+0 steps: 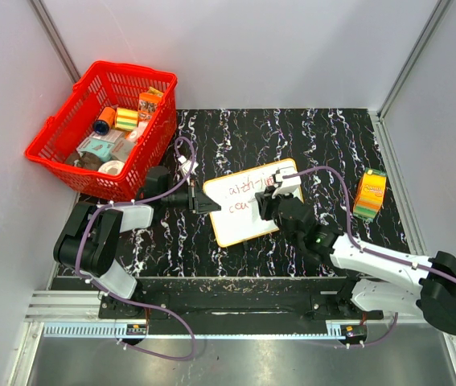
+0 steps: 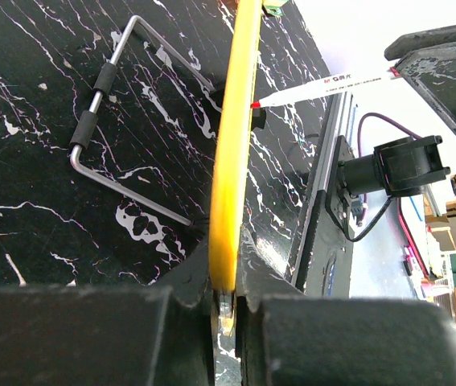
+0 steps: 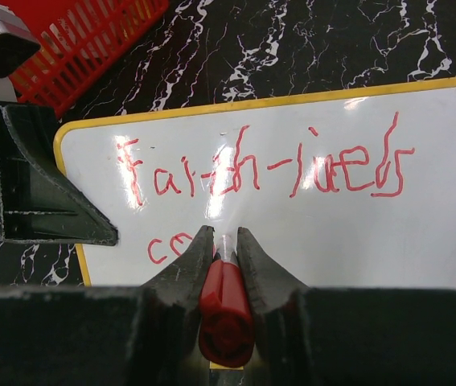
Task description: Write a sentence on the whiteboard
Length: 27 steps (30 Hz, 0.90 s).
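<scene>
The whiteboard [image 1: 240, 227] stands tilted on the black marbled table, white with a yellow rim. My left gripper [image 1: 202, 201] is shut on its left rim; in the left wrist view the rim [image 2: 232, 161] runs edge-on into my jaws [image 2: 226, 280]. My right gripper [image 1: 266, 199] is shut on a red-capped marker [image 3: 226, 310], tip on the board [image 3: 332, 241]. The sentence [image 3: 260, 173] is red: a full top line and a second line starting "co", partly hidden behind my right fingers. The marker also shows in the left wrist view [image 2: 324, 84], touching the board.
A red basket [image 1: 67, 157] with several small items stands at the back left. An orange and green carton [image 1: 370, 194] stands to the right of the board. A bent metal wire stand [image 2: 99, 112] lies behind the board. Grey walls enclose the table.
</scene>
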Each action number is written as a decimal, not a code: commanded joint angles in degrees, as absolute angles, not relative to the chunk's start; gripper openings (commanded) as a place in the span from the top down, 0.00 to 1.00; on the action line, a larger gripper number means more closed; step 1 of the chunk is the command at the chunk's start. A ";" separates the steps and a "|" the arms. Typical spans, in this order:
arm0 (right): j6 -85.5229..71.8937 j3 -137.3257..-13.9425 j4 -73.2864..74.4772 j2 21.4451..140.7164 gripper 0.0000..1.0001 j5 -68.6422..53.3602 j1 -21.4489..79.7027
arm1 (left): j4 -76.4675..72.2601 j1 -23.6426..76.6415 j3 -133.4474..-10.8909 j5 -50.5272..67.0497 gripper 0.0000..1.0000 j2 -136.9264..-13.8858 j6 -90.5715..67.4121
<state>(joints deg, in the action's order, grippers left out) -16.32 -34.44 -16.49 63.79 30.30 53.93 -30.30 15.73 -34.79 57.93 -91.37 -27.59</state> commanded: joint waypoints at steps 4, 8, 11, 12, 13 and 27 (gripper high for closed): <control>-18.01 -33.31 -15.38 61.35 1.00 29.27 53.44 | -26.89 15.91 -34.98 51.07 1.00 -93.08 -20.13; -18.89 -32.70 -14.77 60.73 1.00 28.74 53.44 | -26.81 15.91 -34.98 51.06 1.00 -93.08 -20.13; -19.42 -32.26 -14.33 60.56 1.00 28.48 53.44 | -26.81 16.00 -34.98 51.15 1.00 -92.99 -20.13; -19.51 -32.08 -14.33 60.56 1.00 28.39 53.52 | -26.81 16.00 -34.98 51.07 1.00 -93.08 -20.13; -19.51 -31.91 -14.33 60.64 1.00 28.39 53.44 | -26.72 16.00 -34.98 51.15 1.00 -93.08 -20.13; -17.23 -34.36 -16.08 61.87 1.00 31.20 53.52 | -26.72 16.00 -34.98 51.06 1.00 -92.90 -20.04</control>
<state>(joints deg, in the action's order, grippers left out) -18.70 -32.42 -13.87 61.58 29.10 53.93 -30.11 15.84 -34.81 57.91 -91.35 -27.44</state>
